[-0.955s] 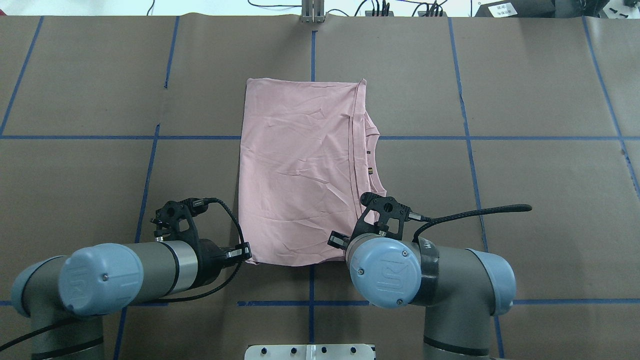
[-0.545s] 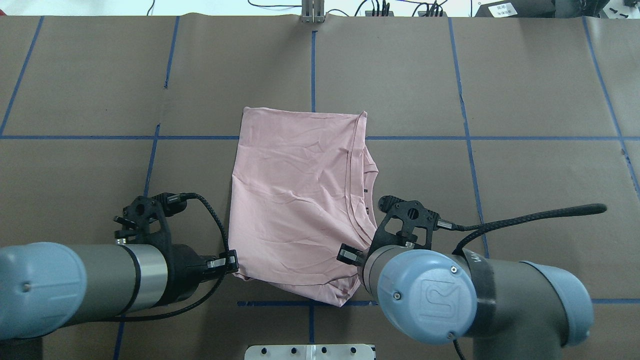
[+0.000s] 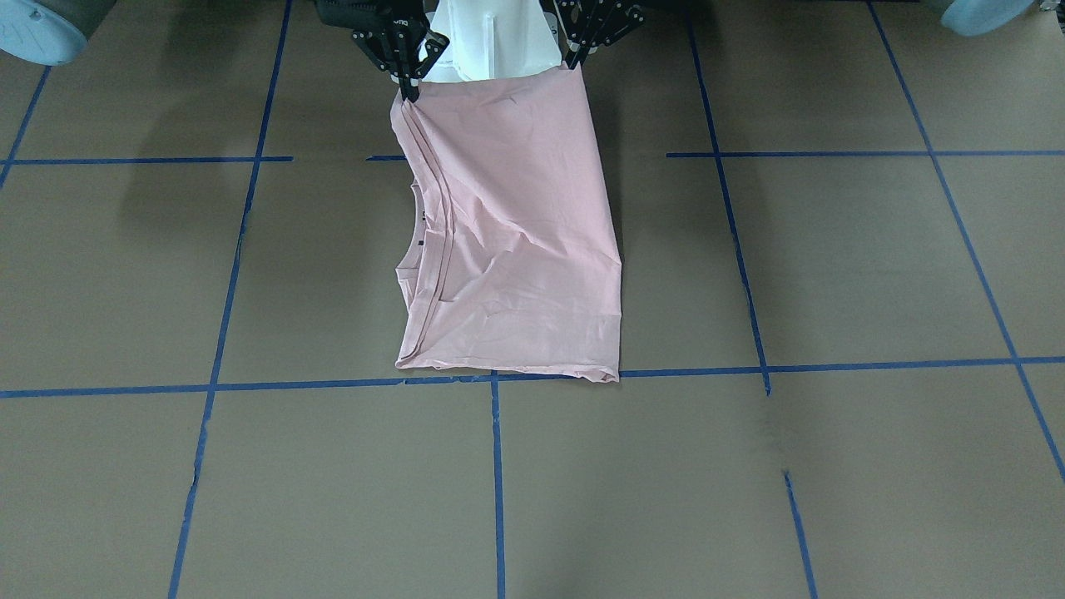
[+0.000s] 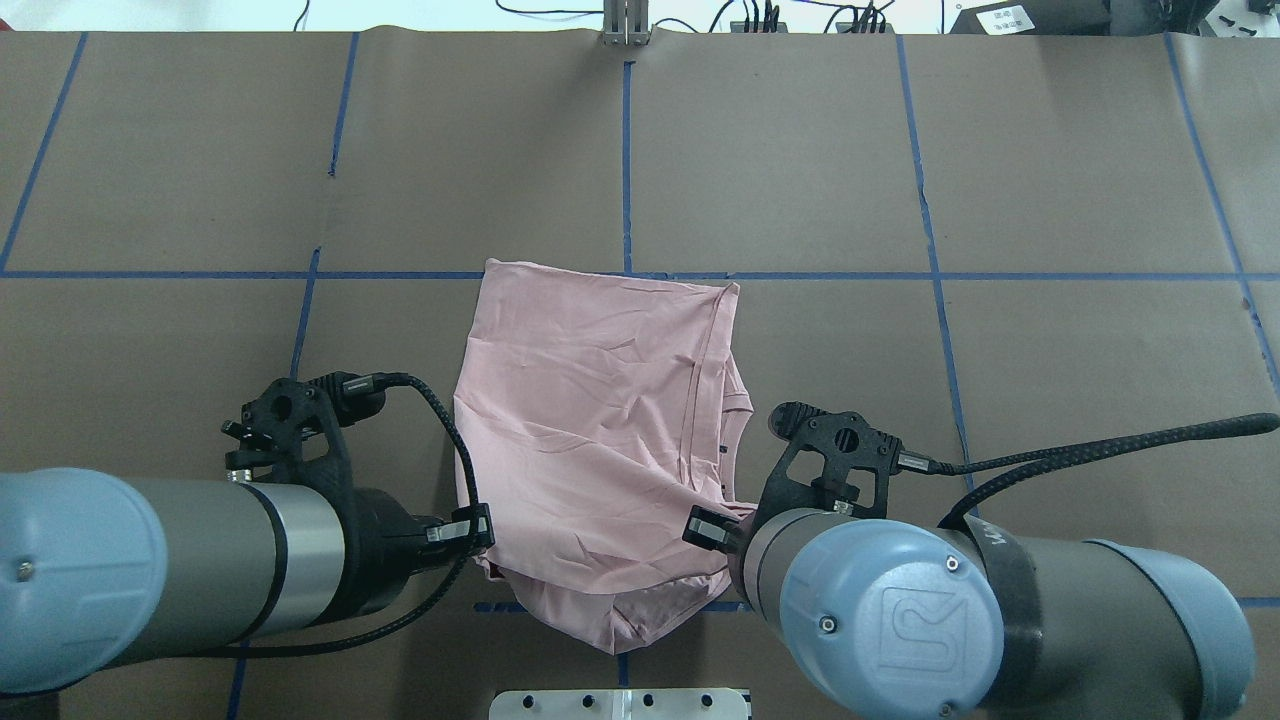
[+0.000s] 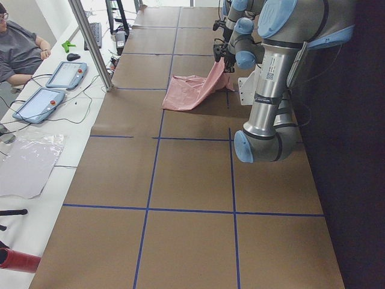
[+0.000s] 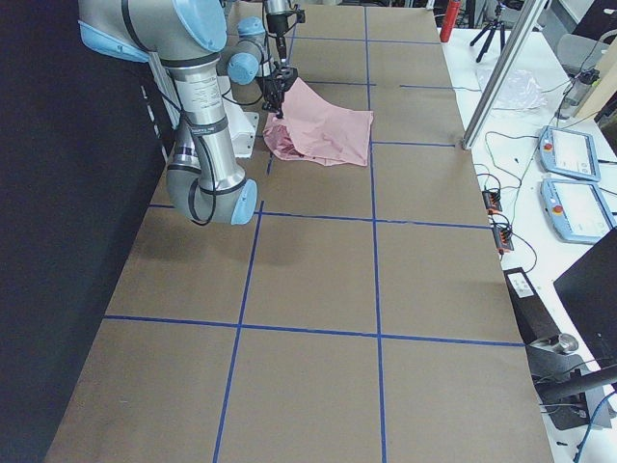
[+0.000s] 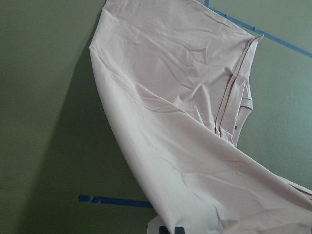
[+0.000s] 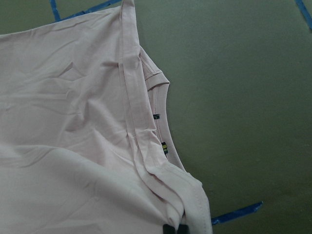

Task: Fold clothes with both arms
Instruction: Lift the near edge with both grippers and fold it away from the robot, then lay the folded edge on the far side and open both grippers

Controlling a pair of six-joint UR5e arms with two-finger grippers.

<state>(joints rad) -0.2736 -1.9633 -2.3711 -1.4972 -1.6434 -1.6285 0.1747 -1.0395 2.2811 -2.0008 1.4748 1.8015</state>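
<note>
1. As it pinches the near left corner of the pale pink T-shirt [image 4: 590, 420], the left gripper [image 4: 470, 528] sits closer to the robot and higher than it did a second ago. Its jaws are pressed together on the cloth.
2. The right gripper [image 4: 712, 528] matches it at the near right corner and is likewise clamped on the fabric. The front-facing view shows both corners hanging from the fingertips just in front of the white pedestal [image 3: 491, 33].
3. Between the two grippers the near hem, which lay flat before, now sags in a loose belly over the near tape line [image 4: 500, 606].
4. Farther out, the shirt slopes from the raised corners down to the brown paper table cover [image 4: 1050, 180], plain side up. The neckline [image 8: 165, 127] and the folded-in layers lie along its right edge.
5. The far hem has slid toward the robot. It used to lie beyond the far tape line [image 4: 850, 275] and now rests roughly on it, still on the table.
6. I judge this to be a drag-and-lift. The near end is securely taken up and the garment has been pulled into reach, so the arms seem set to carry that end forward over the far half.
7. The sag in the middle could crease that fold unless the grippers keep the hem taut.
</note>
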